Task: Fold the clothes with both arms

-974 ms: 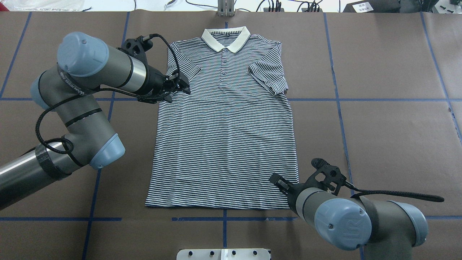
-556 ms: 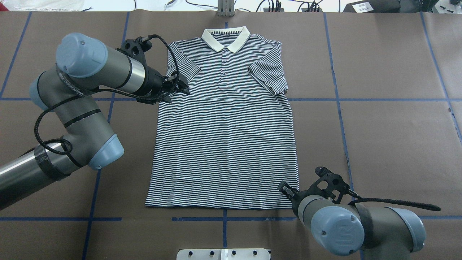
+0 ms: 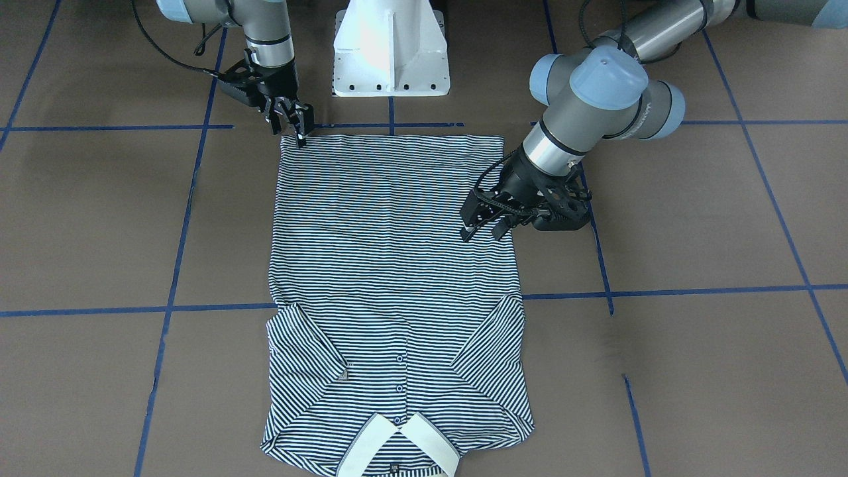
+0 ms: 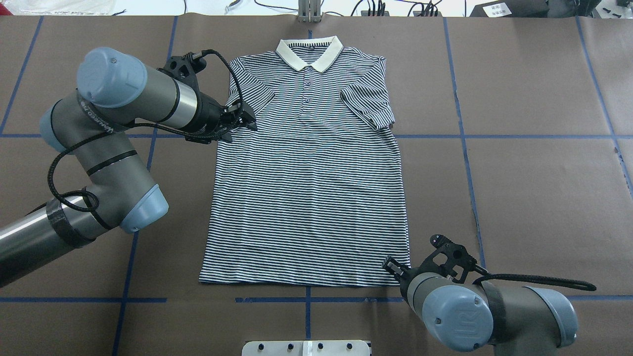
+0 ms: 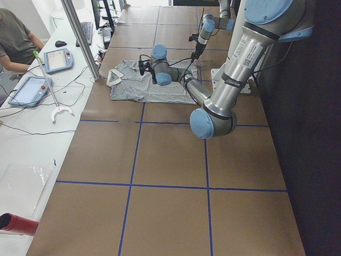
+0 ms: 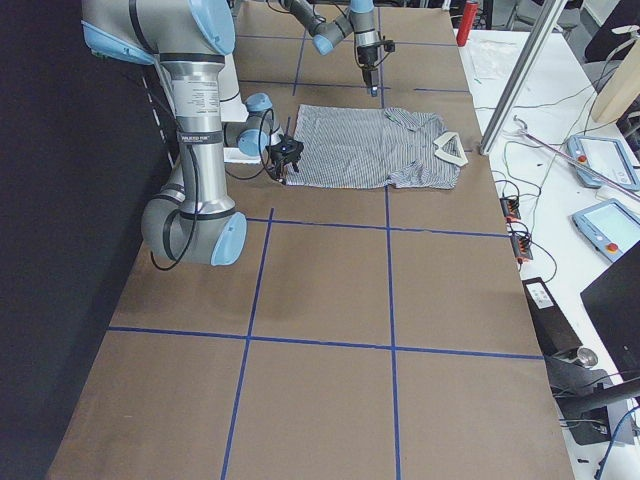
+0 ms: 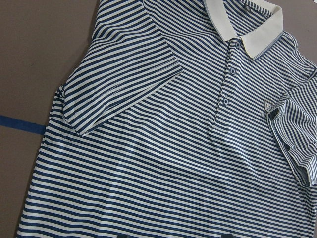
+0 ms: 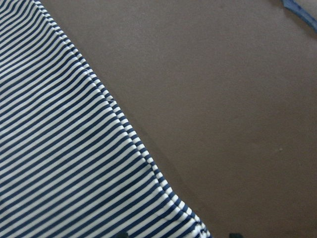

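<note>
Grippers: left gripper point(image 3: 482, 228) with fingers spread, raised over polo shirt point(image 4: 306, 198) side edge, near folded-in sleeve point(image 7: 124, 84). Right gripper point(image 3: 295, 128) with fingers spread, low at shirt's hem corner on opposite side; contact with cloth unclear. Shirt flat, front up, both sleeves folded onto chest, cream collar point(image 4: 309, 52) at end farthest from robot. Brown worktop point(image 4: 519, 188) with blue tape lines point(image 4: 494, 136) under shirt.
</note>
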Robot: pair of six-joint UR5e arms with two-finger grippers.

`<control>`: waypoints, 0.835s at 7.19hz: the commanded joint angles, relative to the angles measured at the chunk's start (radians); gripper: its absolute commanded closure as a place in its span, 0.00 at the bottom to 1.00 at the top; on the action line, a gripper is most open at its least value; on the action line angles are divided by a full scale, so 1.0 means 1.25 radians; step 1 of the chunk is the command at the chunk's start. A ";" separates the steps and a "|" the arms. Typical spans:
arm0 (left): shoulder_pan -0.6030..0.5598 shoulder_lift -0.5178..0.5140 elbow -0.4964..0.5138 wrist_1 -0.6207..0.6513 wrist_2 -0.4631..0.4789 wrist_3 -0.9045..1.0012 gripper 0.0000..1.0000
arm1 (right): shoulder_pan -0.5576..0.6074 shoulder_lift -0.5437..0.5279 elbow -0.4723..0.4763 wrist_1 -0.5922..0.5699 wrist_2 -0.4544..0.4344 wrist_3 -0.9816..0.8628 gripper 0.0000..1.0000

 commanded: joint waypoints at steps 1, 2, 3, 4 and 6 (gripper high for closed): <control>0.000 0.006 0.000 -0.003 0.004 0.001 0.30 | -0.001 -0.001 -0.002 0.000 0.011 0.000 0.27; 0.000 0.006 0.000 -0.003 0.004 0.001 0.30 | -0.005 -0.001 -0.003 0.000 0.011 0.000 0.31; 0.000 0.006 0.000 -0.003 0.003 0.001 0.30 | -0.005 -0.001 -0.007 0.000 0.011 0.000 0.38; 0.000 0.007 0.000 -0.003 0.003 0.001 0.30 | -0.005 -0.001 -0.008 0.000 0.011 0.000 0.41; 0.000 0.010 -0.004 -0.004 0.003 0.001 0.30 | -0.006 -0.005 -0.012 0.000 0.011 0.001 0.67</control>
